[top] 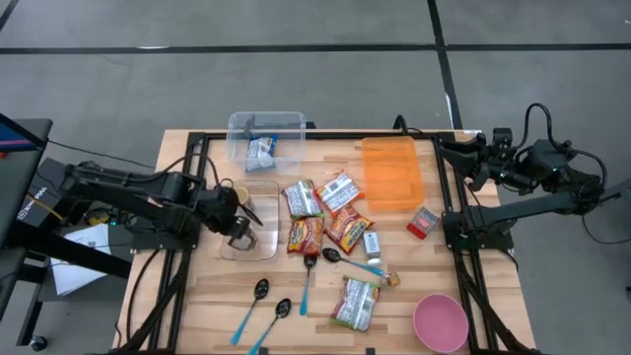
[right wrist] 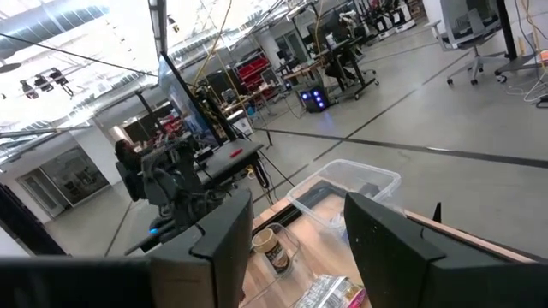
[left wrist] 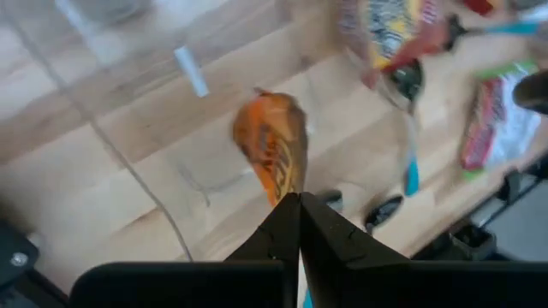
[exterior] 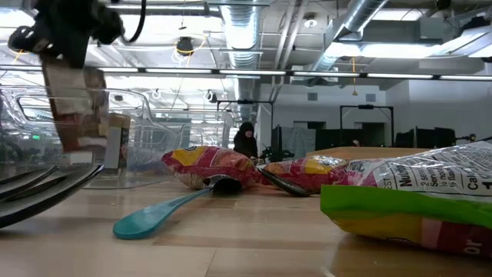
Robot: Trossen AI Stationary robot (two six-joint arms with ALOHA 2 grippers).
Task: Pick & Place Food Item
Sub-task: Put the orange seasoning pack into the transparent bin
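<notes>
My left gripper (top: 237, 212) hangs over a clear shallow container (top: 258, 248) at the table's left. It is shut on an orange snack packet (left wrist: 272, 147), which the low view shows as a brownish packet (exterior: 73, 104) dangling above the table. Several other snack packets (top: 317, 215) lie flat at mid-table. My right gripper (right wrist: 295, 224) waits high at the table's far right (top: 473, 163), pointing level across the table. It is open, with nothing between its fingers. My left gripper pinches the orange packet by one end (left wrist: 288, 190) between its two shut fingers. The fingers come from above, slanting steeply down. The packet hangs below them, lifted clear, over the clear container's wall and the wood beside it.
A clear bin (top: 266, 138) at the far left holds one packet. An orange tray (top: 391, 173) lies far right of centre, with a small red packet (top: 423, 223) beside it. Several spoons (top: 264, 311) lie near the front edge, and a pink bowl (top: 440, 322) at the near right.
</notes>
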